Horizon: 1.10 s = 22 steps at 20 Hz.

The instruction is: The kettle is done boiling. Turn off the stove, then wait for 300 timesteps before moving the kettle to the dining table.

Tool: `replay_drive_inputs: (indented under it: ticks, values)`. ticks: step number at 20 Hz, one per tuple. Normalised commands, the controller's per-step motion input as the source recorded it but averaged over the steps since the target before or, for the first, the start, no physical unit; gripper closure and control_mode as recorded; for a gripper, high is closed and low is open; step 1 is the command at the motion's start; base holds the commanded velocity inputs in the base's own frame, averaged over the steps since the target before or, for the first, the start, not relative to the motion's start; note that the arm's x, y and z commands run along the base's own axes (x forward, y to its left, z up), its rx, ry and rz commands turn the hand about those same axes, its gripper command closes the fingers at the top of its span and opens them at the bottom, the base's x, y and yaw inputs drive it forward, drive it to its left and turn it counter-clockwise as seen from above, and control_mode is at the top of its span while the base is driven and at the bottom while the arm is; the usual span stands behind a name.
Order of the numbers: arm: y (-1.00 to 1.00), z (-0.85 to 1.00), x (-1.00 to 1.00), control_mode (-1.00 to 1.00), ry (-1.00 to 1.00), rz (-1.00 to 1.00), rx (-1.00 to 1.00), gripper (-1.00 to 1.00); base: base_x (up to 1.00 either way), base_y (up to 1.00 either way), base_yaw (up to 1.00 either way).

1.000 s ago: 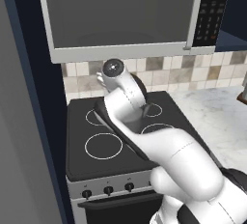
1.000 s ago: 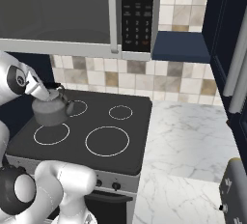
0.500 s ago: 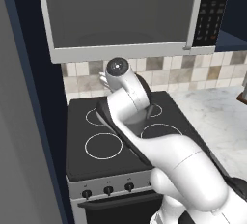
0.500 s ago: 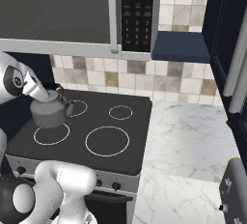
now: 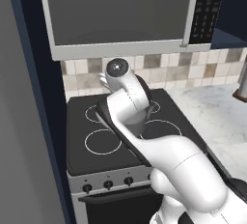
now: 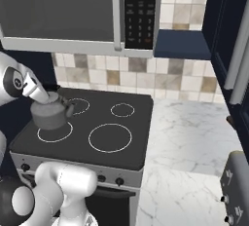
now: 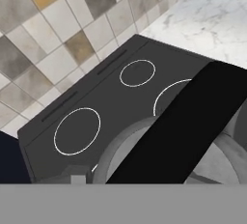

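The kettle (image 6: pixel 48 115), squat grey metal with a black arched handle, is over the front left ring of the stove (image 6: pixel 104 118). Whether its base touches the glass I cannot tell. My gripper (image 6: pixel 47 98) comes in from the left and is shut on the kettle's handle. In the hand view that black handle (image 7: pixel 188 121) runs slantwise across the grey kettle lid (image 7: pixel 130 150), with the black cooktop (image 7: pixel 111 92) and its white rings beyond. In the left base view my arm hides the kettle above the stove (image 5: pixel 79 146). The dining table is out of view.
A microwave (image 6: pixel 63 10) hangs low over the cooktop. Black knobs (image 5: pixel 108 184) line the silver front panel. A marble counter (image 6: pixel 185 142) lies right of the stove, with a silver appliance (image 6: pixel 236 186) at its near corner. Tall dark cabinets (image 6: pixel 231 49) stand at the right and a grey wall (image 5: pixel 24 121) at the left.
Almost nothing. The wrist has shifted a touch, and the kettle stays in my grip at about the same spot over the front left ring.
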Motion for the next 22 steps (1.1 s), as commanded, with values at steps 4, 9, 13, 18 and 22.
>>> replay_drive_inputs:
  ticks: [4, 9, 13, 18, 22]
  values:
    - [0.00, 0.00, 0.00, 1.00, 0.00, 0.00, 0.00, 1.00, -0.39, 0.25, -0.12]
    - [0.00, 0.00, 0.00, 1.00, 0.00, 0.00, 0.00, 1.00, -0.33, 0.32, -0.21]
    - [0.00, 0.00, 0.00, 1.00, 0.00, 0.00, 0.00, 1.00, -0.34, 0.45, -0.31]
    - [0.00, 0.00, 0.00, 1.00, 0.00, 0.00, 0.00, 1.00, -0.42, 0.52, -0.40]
    - [0.00, 0.00, 0.00, 1.00, 0.00, 0.00, 0.00, 1.00, -0.54, 0.45, -0.40]
